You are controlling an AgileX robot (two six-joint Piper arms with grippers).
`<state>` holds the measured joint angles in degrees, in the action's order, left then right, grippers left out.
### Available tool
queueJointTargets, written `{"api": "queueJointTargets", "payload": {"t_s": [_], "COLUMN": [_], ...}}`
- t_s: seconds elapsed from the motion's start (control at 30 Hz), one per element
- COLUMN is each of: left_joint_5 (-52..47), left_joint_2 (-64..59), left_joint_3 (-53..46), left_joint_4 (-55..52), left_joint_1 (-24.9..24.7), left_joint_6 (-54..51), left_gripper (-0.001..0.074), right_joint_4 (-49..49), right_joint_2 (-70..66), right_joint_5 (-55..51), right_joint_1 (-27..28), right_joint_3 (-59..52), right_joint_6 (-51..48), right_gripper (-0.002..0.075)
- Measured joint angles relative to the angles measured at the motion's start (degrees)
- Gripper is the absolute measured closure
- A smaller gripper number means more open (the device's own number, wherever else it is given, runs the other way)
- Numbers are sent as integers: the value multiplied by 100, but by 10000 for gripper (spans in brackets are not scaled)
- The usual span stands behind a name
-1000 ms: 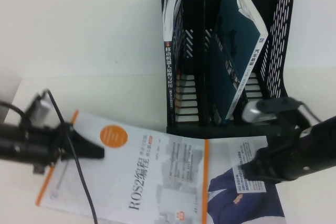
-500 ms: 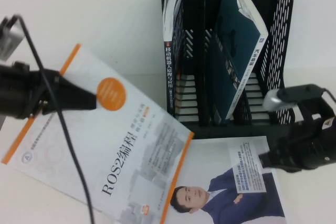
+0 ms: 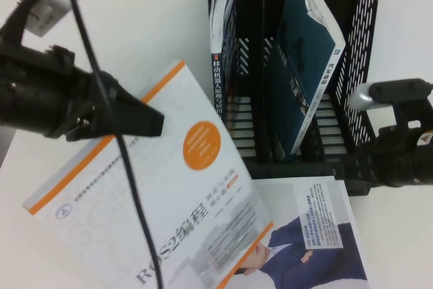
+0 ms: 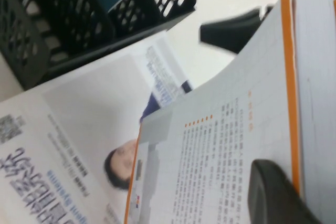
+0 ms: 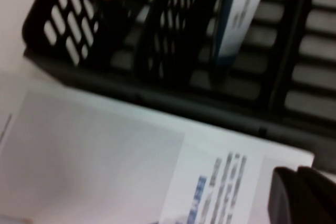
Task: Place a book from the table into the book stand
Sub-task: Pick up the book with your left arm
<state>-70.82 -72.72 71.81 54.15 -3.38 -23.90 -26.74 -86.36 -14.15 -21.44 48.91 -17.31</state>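
Note:
My left gripper [image 3: 150,122] is shut on the top edge of a white book with orange trim and an orange circle [image 3: 183,194], holding it lifted and tilted left of the black book stand [image 3: 362,5]. In the left wrist view one finger [image 4: 275,190] presses the book's cover [image 4: 226,145] beside its orange edge. My right gripper [image 3: 344,167] is shut and empty, low at the stand's front right corner. In the right wrist view its fingertips [image 5: 302,192] hover over a flat book with a man's portrait [image 3: 311,235].
The stand holds a book with a dark, white-lettered spine [image 3: 220,79] in its left slot and a leaning teal book [image 3: 304,52] further right. The portrait book lies before the stand and shows in the left wrist view [image 4: 94,108]. A cable [image 3: 128,187] hangs over the lifted book.
My left gripper has raised the white and orange book off the table and swung it up toward the stand. My right gripper has risen a little and moved toward the stand's front right corner.

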Motion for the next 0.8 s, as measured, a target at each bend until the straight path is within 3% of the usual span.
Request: {"api": "queueJointTargets", "payload": {"t_s": [0.33,0.67,0.8], "left_joint_5": [-31,-76,-110], "left_joint_2": [0,0,3], "left_joint_3": [74,970,1295], "left_joint_4": [-345,-326,-298], "left_joint_1": [-85,-85,-85], "left_joint_6": [204,581,746], "left_gripper": [633,633,633], "right_joint_4": [13,13,-45], "right_joint_2": [0,117,103], "right_joint_5": [337,300,664], "right_joint_1": [304,1102,1158], "right_joint_3": [99,311,586], "right_joint_6": [35,97,119], "right_gripper": [721,721,721]}}
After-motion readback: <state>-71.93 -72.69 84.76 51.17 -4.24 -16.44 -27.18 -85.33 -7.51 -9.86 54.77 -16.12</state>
